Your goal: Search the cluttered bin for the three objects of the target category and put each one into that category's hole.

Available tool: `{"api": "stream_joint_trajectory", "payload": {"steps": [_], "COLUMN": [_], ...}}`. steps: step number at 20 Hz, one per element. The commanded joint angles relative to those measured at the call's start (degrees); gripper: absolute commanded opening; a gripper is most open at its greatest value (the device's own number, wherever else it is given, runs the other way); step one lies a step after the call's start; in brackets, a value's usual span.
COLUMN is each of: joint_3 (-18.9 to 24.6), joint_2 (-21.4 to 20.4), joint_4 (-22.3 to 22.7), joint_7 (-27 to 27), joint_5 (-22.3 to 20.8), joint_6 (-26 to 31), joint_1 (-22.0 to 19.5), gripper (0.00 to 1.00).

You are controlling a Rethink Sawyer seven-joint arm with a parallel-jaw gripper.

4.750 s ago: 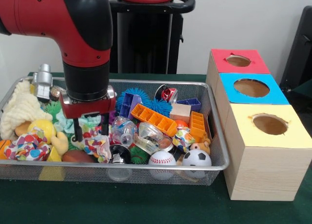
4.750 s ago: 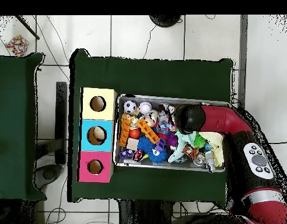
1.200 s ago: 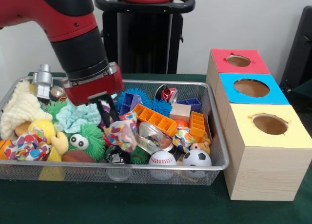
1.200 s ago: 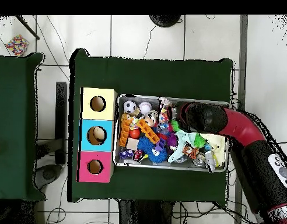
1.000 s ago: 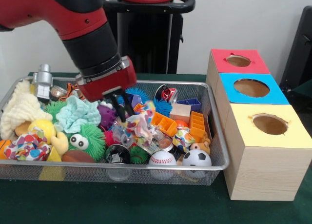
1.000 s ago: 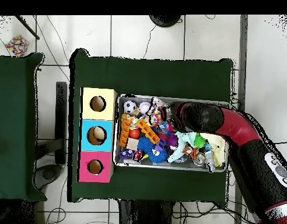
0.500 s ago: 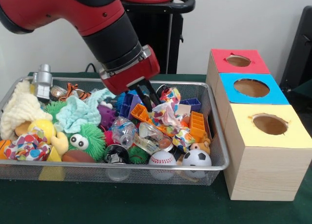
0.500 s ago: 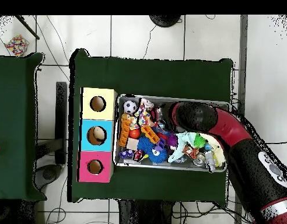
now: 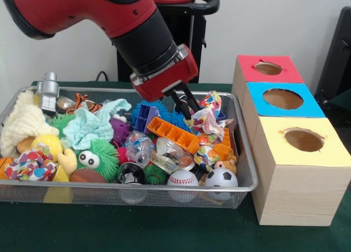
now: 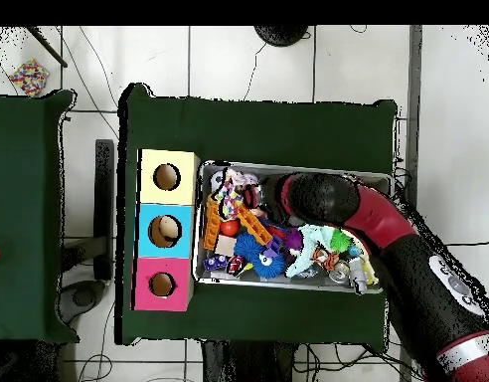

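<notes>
My gripper (image 9: 193, 113) hangs over the right part of the wire bin (image 9: 137, 189), shut on a multicoloured spotted cloth (image 9: 207, 119) that dangles clear of the toys below. In the overhead view the same cloth (image 10: 229, 189) sits at the bin's end nearest the boxes, with the arm's head (image 10: 298, 195) behind it. Beside the bin stand three wooden boxes with round holes: yellow (image 9: 303, 139), blue (image 9: 283, 99) and red (image 9: 268, 68). A second spotted cloth (image 9: 30, 164), a mint cloth (image 9: 90, 126) and a cream knit cloth (image 9: 22, 123) lie at the bin's left.
The bin is packed with toys: a soccer ball (image 9: 221, 178), a baseball (image 9: 182, 179), an orange tray (image 9: 173, 134), a green fuzzy ball with eyes (image 9: 98, 158) and a metal robot figure (image 9: 49, 90). The bin's right wall (image 9: 248, 153) stands close to the boxes.
The gripper lifted the spotted cloth out of the bin's left side and has carried it steadily rightward toward the boxes, rising as it goes.
</notes>
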Motion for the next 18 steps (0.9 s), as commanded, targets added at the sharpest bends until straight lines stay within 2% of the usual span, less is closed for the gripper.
{"api": "stream_joint_trajectory", "payload": {"steps": [1, 12, 18], "joint_3": [2.73, 2.10, 1.92], "joint_2": [-1.06, -4.33, -4.70], "joint_4": [3.48, 3.91, 3.81], "joint_7": [6.85, 9.46, 9.09], "joint_5": [2.79, 5.31, 6.15], "joint_6": [-2.50, -4.84, -7.60], "joint_1": [1.86, 5.02, 6.34], "gripper": [0.00, 0.00, 0.00]}}
